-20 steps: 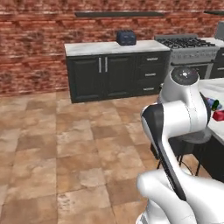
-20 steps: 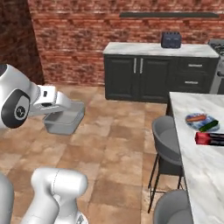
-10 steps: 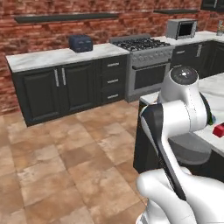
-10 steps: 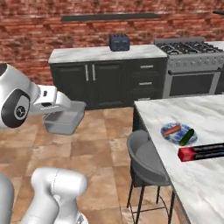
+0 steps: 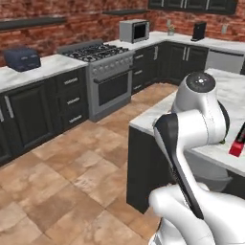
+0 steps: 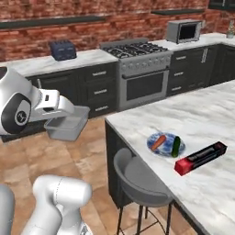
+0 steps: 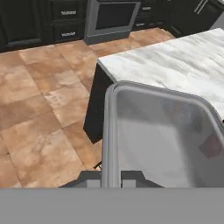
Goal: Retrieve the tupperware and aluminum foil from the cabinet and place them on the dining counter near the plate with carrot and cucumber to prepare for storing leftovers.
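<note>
My gripper [image 6: 63,117] is shut on the rim of the tupperware [image 6: 69,127], a translucent grey tray held level above the tiled floor, left of the dining counter [image 6: 206,110]. In the hand view the tupperware [image 7: 162,140] spreads out from my gripper [image 7: 111,178], with the dining counter's [image 7: 175,65] marble corner just beyond it. On the counter lies the aluminum foil [image 6: 200,158], a black box with a red end. Left of it sits the plate [image 6: 153,148] with the carrot [image 6: 159,141] and the cucumber [image 6: 176,146]. The aluminum foil's [image 5: 238,142] red end pokes out behind my arm.
A grey stool [image 6: 137,179] stands against the island's near side. Along the brick wall run a stove [image 6: 137,69], a microwave [image 6: 183,31], a blue toaster [image 6: 63,49] and black base cabinets [image 6: 98,89]. Black wall cabinets [image 5: 191,4] hang at the far right. Open tiled floor [image 5: 57,182] lies to the left.
The base has driven and turned, so the whole scene has shifted: the island with plate and foil now lies closer and more central. The tupperware stays in my shut gripper.
</note>
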{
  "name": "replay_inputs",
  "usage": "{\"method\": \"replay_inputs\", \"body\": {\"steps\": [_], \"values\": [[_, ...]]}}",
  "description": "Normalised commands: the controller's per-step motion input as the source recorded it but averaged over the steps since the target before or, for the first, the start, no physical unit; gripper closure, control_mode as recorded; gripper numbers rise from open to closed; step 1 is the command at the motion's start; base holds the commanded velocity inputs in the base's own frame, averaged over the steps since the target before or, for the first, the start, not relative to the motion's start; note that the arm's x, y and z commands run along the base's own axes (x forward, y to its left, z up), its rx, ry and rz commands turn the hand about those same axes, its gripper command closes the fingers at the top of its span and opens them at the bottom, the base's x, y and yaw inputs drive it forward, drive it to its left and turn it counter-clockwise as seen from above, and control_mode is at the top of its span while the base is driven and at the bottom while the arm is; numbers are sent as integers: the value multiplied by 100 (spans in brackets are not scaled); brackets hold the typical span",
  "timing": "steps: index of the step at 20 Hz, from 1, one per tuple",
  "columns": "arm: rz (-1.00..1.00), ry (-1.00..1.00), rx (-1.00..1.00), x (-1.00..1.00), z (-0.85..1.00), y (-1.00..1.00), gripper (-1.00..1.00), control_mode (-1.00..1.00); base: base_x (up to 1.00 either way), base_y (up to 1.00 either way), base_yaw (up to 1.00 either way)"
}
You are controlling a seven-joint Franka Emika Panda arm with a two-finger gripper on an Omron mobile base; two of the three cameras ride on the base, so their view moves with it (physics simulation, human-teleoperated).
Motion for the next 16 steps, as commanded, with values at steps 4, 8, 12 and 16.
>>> {"method": "replay_inputs", "body": {"steps": [4, 8, 12, 16], "values": [[0, 0, 0, 0, 0, 0, 100, 100, 63, 14, -64], [0, 0, 0, 0, 0, 0, 100, 100, 62, 12, -64], [0, 0, 0, 0, 0, 0, 100, 100, 62, 10, -64], [0, 0, 0, 0, 0, 0, 100, 100, 64, 9, -64]]}}
